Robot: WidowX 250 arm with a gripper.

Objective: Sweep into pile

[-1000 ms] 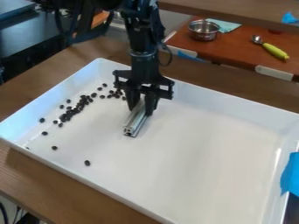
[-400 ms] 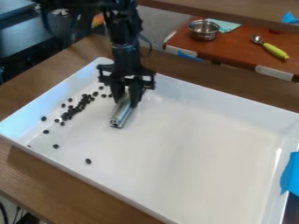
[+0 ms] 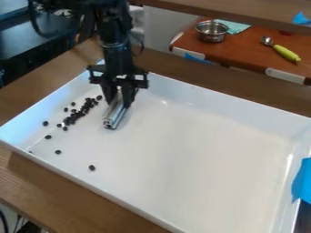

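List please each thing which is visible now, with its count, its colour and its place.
Small beans: many, black, scattered on the left side of the tray
Tray: one, white, on the table
Metal bar: one, silver, in the gripper
Table: one, brown, under the tray
Tape: one large piece, blue, at the tray's right edge
Bowl: one, silver, on the reddish-brown surface behind
Cloth: one, pale green, beside the bowl
Spoon: one, yellow-green handle, right of the bowl
Arm: one, black, entering from the top edge
Gripper: one, black, fingers closed on the bar, over the tray's far left part
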